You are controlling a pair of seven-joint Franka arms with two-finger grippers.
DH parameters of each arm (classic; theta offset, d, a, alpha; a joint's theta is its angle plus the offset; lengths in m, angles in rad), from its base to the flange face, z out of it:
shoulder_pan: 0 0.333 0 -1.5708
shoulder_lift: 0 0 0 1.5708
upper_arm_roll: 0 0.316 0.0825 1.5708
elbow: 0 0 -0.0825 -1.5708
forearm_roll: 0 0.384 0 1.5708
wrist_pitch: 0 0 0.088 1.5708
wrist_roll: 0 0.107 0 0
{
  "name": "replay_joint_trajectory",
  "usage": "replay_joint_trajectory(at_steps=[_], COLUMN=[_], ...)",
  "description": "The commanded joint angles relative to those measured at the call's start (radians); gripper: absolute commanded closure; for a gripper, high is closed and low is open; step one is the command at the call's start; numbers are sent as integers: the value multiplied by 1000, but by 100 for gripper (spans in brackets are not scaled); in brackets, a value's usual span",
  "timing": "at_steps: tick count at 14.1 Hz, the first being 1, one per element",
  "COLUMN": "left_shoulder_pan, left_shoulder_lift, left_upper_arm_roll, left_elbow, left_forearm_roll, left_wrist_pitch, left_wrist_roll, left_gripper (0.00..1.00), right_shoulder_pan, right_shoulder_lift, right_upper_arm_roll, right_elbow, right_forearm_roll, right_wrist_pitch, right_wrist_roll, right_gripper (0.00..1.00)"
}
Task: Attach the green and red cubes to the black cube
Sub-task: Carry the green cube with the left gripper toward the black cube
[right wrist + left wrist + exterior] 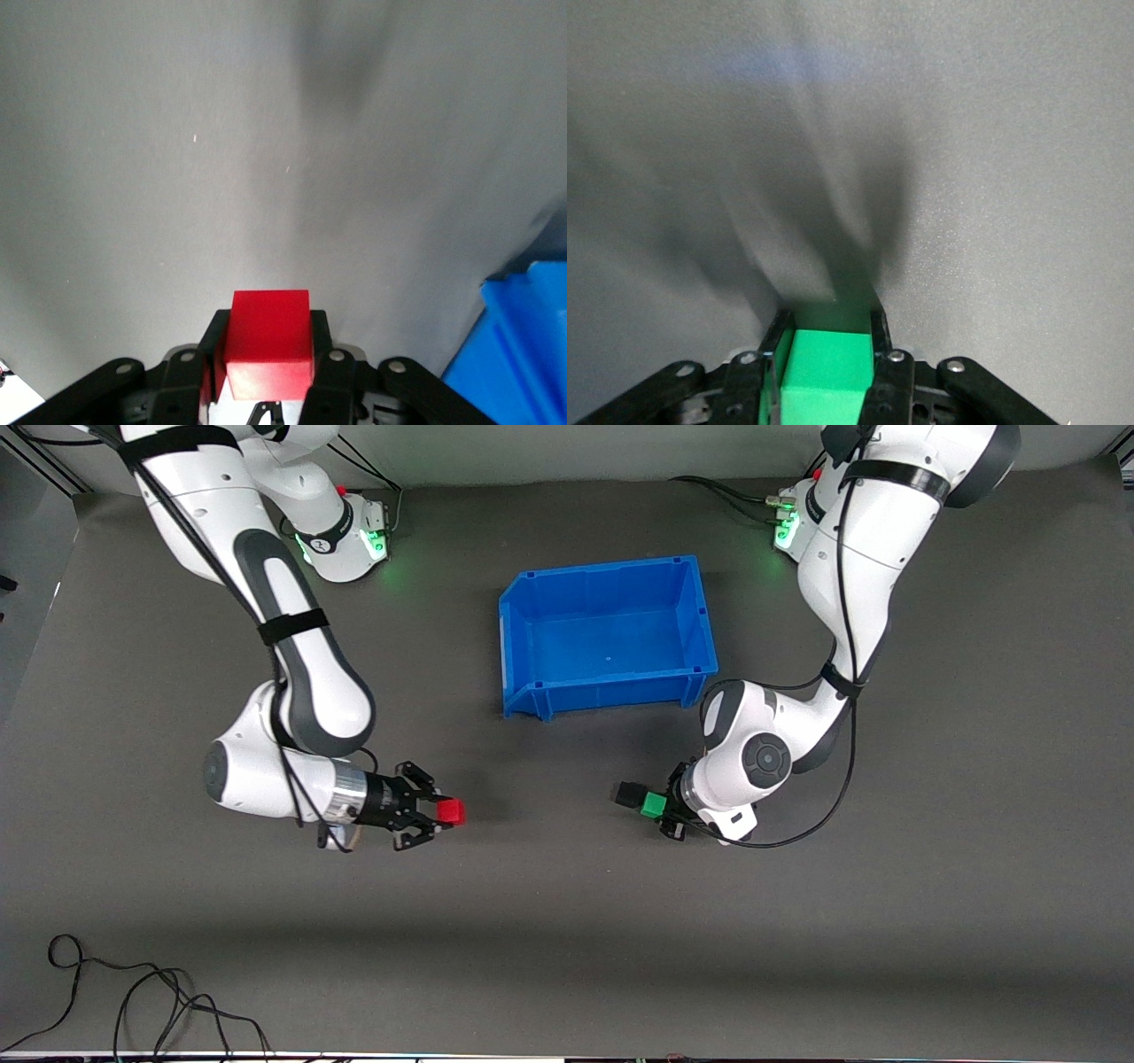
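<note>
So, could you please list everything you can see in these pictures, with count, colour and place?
green cube: one, bright green, held in the left gripper, touching the black cube
black cube: one, matte black, against the green cube
red cube: one, bright red, held in the right gripper
bin: one, blue, mid-table, farther from the front camera than the cubes
cables: loose, black, at the table edge nearest the front camera
table: one, dark grey
left gripper: one, black, shut on green cube
right gripper: one, black, shut on red cube
</note>
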Motion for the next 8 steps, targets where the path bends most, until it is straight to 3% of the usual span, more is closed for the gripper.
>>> replay_joint_trajectory(at_steps=[1,4,8], left_shoulder_pan=[-48,-53,-87], left_shoulder_lift=[36,49,59], left_upper_arm_roll=[34,34,34], left_elbow=[18,36,47], left_forearm_roll=[16,16,19], left_wrist_pitch=[23,25,23], left_wrist_roll=[-43,-71,-111], left_gripper=[100,100,100], right_shoulder_pan=[70,153,269], right_shoulder_lift=[86,161,246], right_upper_arm_roll=[-8,-8,-8], right_elbow=[100,147,193], right_forearm_roll=[61,136,142], right_wrist_pitch=[56,175,330], right_wrist_roll=[62,76,197], right_gripper=[76,76,76])
